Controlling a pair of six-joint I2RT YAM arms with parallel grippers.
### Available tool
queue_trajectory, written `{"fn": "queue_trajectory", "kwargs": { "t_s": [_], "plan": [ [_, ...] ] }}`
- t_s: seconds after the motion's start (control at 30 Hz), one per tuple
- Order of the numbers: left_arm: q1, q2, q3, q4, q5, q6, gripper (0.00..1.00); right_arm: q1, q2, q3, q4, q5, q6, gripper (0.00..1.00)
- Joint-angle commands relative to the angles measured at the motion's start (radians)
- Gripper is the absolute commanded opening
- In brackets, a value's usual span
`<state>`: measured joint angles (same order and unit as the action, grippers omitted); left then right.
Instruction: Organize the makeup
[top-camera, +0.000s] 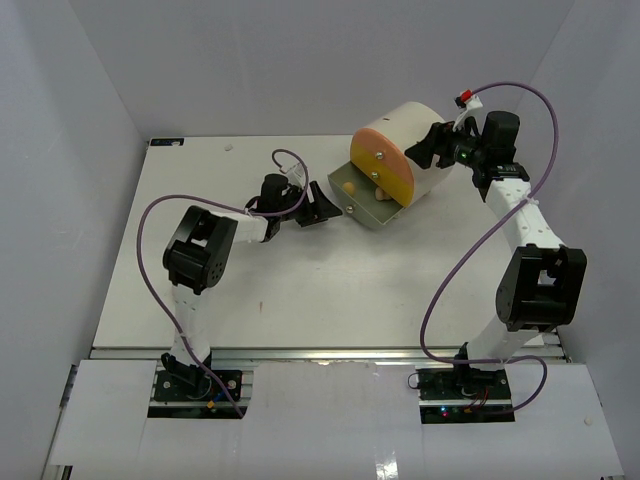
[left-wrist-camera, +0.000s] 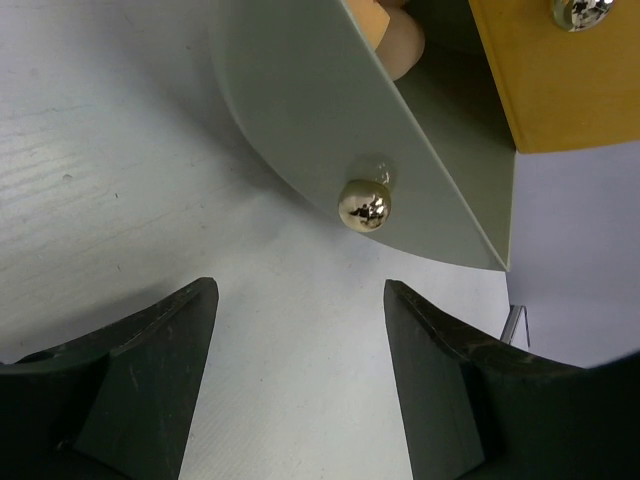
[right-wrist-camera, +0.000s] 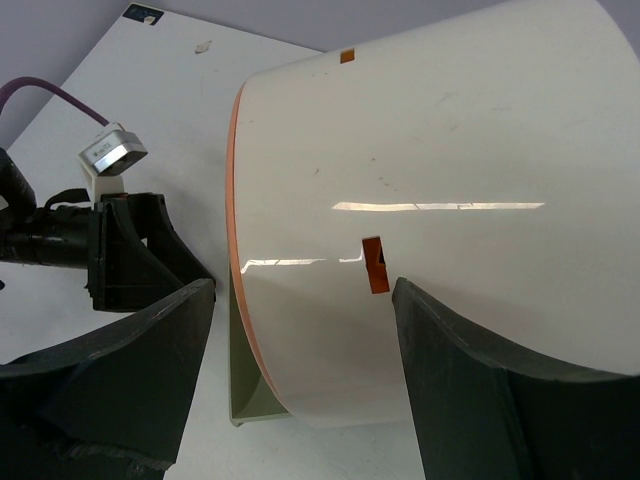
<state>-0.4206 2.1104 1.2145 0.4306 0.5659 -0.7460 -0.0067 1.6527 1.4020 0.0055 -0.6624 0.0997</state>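
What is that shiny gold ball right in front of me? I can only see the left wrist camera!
Observer: It's the knob on a grey drawer pulled out at the bottom of a big cream cylinder lying on its side.
Operator: Is anybody holding it?
Observer: The right gripper is up against its back right side with its jaws open. I cannot tell if it touches.
Operator: Where on the table is it?
Observer: Toward the far edge of the table, right of the middle, with its orange-yellow front turned toward your left gripper.
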Motion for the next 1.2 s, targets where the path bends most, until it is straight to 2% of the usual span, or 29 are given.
{"fn": "queue_trajectory", "kwargs": {
  "t_s": [0.0, 0.23, 0.8, 1.17],
  "plan": [
    [0.005, 0.004, 0.059, -0.008, 0.016, -0.004, 0.77, 0.005, 0.009, 0.054, 0.047, -0.028, 0.018, 0.78],
    [0.005, 0.017, 0.086, -0.023, 0.019, -0.004, 0.77, 0.021, 0.001, 0.043, 0.060, -0.047, 0.018, 0.74],
    [0.005, 0.050, 0.125, -0.040, 0.019, 0.000, 0.76, 0.039, 0.013, 0.049, 0.011, 0.038, -0.064, 0.75],
    [0.001, 0.096, 0.176, -0.038, 0.026, -0.023, 0.70, 0.040, -0.009, 0.030, -0.004, 0.089, -0.118, 0.75]
  ]
}}
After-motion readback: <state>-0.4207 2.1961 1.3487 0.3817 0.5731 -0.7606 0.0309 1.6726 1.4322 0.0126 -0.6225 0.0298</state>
